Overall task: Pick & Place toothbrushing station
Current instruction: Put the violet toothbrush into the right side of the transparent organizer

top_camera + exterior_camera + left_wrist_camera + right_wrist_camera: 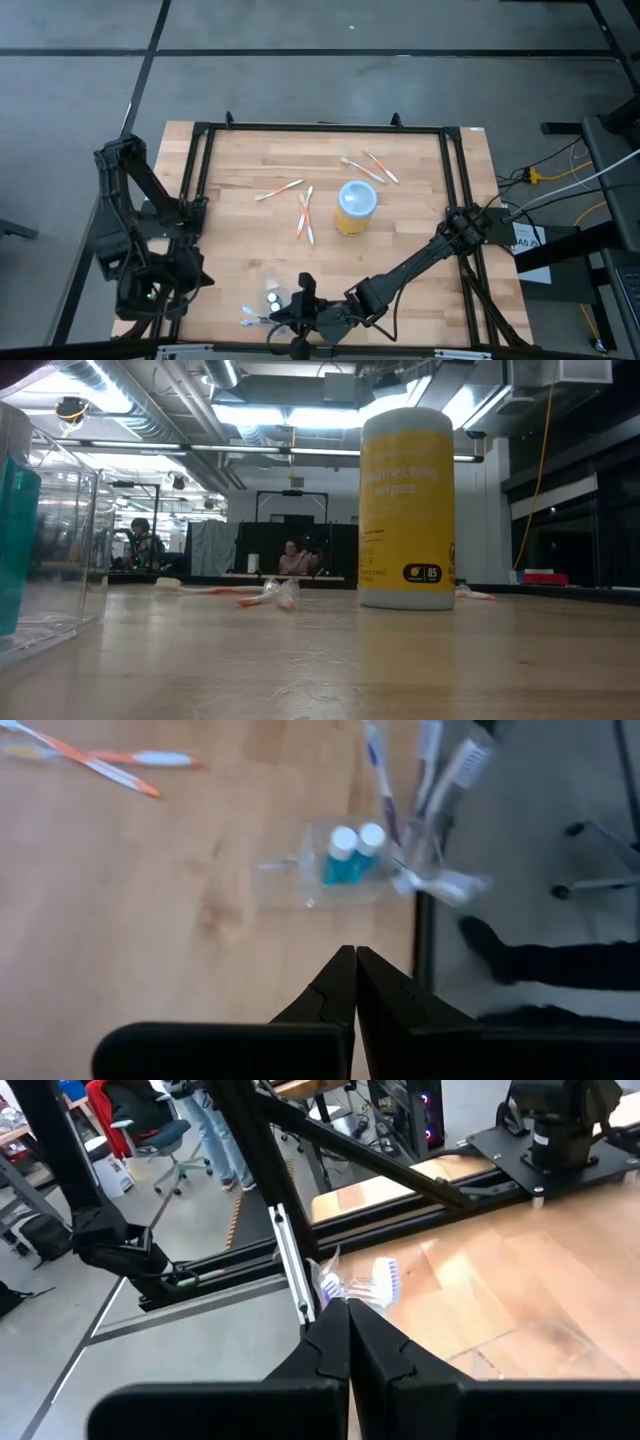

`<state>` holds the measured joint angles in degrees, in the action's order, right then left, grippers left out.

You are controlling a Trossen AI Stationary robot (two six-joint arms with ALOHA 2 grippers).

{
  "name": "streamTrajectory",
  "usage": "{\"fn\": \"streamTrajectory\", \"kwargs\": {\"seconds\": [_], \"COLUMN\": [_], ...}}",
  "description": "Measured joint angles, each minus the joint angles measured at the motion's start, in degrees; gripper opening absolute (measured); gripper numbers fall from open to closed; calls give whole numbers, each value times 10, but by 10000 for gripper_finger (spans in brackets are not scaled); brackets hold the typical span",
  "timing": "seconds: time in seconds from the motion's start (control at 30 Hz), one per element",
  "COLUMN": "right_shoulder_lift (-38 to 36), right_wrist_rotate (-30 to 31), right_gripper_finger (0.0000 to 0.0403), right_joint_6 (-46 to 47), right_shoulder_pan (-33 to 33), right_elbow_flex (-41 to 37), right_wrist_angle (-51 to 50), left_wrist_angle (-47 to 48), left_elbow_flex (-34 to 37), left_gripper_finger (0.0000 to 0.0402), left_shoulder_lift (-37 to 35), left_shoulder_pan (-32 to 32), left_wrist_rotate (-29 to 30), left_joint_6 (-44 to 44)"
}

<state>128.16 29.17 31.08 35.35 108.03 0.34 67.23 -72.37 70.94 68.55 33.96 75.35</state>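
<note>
Wooden table [420,230] | clear box [272,296] with teal tubes [350,855] at six o'clock edge | loose toothbrushes [305,213] centre, long axes pointing various ways; yellow wipes canister [355,207] at their three o'clock | right gripper [300,322] pinched shut on a toothbrush, just beside box, nearer | left gripper [355,982] shut, empty, at eight o'clock

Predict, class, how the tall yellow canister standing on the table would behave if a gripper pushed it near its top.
The yellow canister stands upright and looks tall for its base, so a high push would probably tip it rather than slide it. Its round wall suggests it would then roll across the wooden table. Its smooth printed surface may be slippery to grip.
</note>
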Motion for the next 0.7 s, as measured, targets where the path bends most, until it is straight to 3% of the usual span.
{"fn": "streamTrajectory", "kwargs": {"seconds": [0.53, 0.7], "right_shoulder_lift": [0, 0], "right_wrist_rotate": [27, 34], "right_gripper_finger": [0, 30], "right_joint_6": [34, 94], "right_shoulder_pan": [-4, -5], "right_elbow_flex": [0, 0], "right_wrist_angle": [-16, -12], "left_wrist_angle": [0, 0], "left_elbow_flex": [0, 0], "left_gripper_finger": [5, 6], "left_shoulder_lift": [0, 1], "left_shoulder_pan": [106, 123], "left_wrist_rotate": [6, 14], "left_joint_6": [122, 144]}}
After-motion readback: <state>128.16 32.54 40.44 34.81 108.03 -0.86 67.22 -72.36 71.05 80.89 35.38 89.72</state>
